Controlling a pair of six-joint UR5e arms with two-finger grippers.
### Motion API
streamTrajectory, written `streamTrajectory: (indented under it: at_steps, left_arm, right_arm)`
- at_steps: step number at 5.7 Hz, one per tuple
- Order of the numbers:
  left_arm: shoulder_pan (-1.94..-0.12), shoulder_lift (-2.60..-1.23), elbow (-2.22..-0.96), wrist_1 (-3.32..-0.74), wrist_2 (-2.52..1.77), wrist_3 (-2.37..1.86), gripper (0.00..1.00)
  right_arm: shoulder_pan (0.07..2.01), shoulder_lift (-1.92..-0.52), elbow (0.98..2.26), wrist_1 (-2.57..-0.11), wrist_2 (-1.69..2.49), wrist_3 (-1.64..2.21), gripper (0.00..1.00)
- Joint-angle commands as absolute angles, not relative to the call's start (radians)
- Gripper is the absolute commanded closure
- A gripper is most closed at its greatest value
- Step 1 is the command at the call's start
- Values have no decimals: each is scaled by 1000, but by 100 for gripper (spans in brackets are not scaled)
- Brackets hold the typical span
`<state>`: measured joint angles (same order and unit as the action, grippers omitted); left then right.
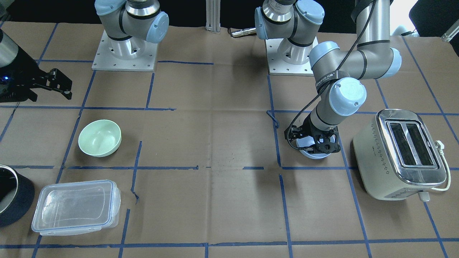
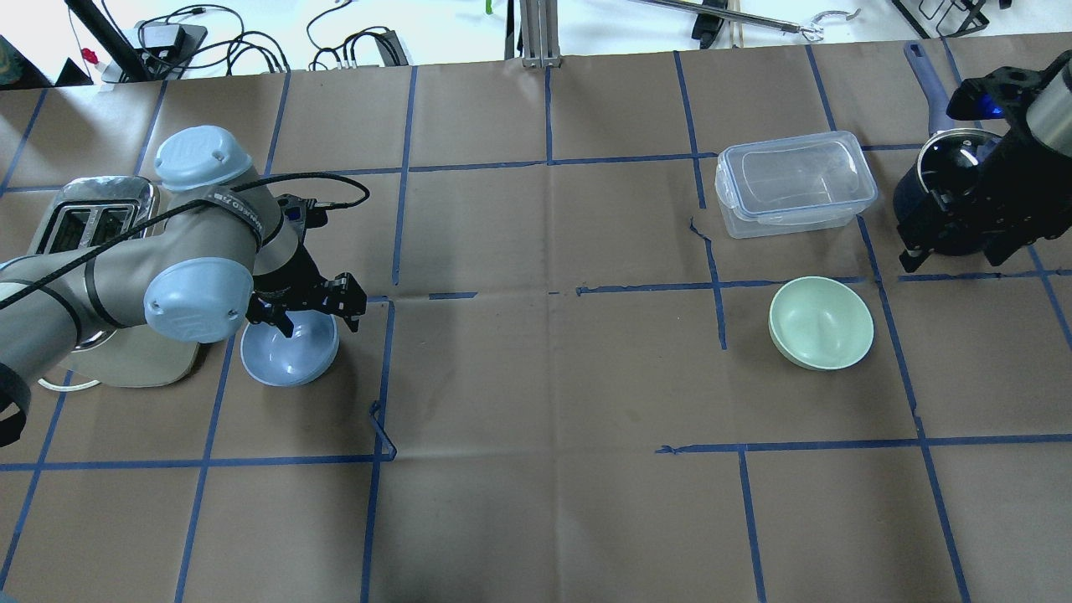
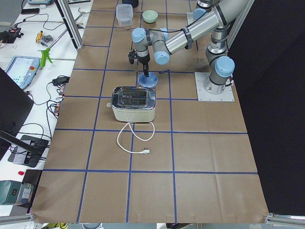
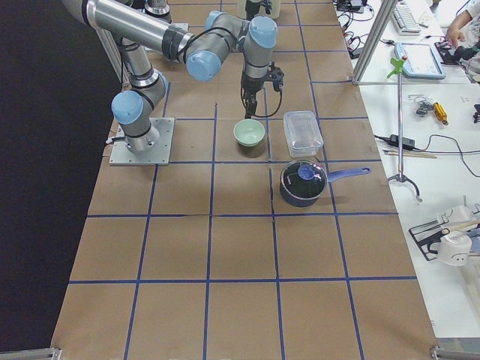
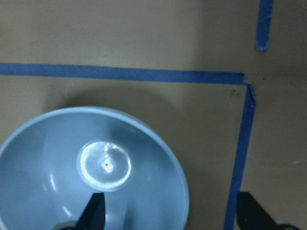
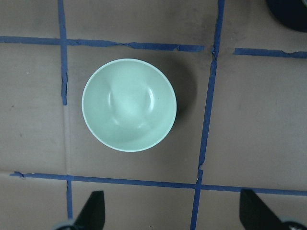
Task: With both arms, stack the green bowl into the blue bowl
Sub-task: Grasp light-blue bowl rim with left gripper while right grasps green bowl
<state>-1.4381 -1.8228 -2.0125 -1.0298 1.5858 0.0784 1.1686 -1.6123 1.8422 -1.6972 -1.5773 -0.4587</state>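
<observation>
Green bowl (image 2: pixel 822 323) sits alone on the table (image 2: pixel 544 377); blue bowl (image 2: pixel 289 358) is under the left gripper (image 2: pixel 318 316).
You see the green bowl untouched beside the clear container (image 2: pixel 796 184), the right gripper (image 2: pixel 959 251) raised nearby, spread wide. Your left gripper, also wide, straddles the blue bowl's rim beside the toaster (image 2: pixel 84 219).

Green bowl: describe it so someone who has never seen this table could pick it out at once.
Go to the table end with the dark pot and the clear lidded box, away from the toaster. The green bowl stands alone next to that box. It is round, mint-green and empty; the blue bowl, the only other one, sits by the toaster.
</observation>
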Motion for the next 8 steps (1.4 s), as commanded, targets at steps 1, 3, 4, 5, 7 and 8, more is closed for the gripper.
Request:
streamTrajectory:
  at_steps: [1, 3, 4, 5, 7, 8]
  left_arm:
    - [-1443, -1867, -2010, -994, 1588, 68, 6]
    - [-1451, -1842, -2010, -1022, 1598, 45, 57]
    - [-1454, -1839, -2010, -1031, 1598, 43, 80]
    - [-1456, -1838, -2010, -1037, 1597, 41, 95]
    - [-1472, -1783, -1993, -1058, 1586, 14, 99]
    - [-1561, -1781, -1921, -1080, 1577, -65, 99]
  right_arm:
    - [1147, -1548, 2012, -1974, -1575, -448, 0]
    - [1149, -1413, 2052, -2091, -1574, -369, 0]
    - [1150, -1379, 2072, -2132, -1575, -361, 0]
    - [1150, -1365, 2089, -2134, -1577, -360, 0]
    - [1150, -1368, 2083, -2140, -1575, -359, 70]
    - [1150, -1370, 2082, -2144, -1574, -356, 92]
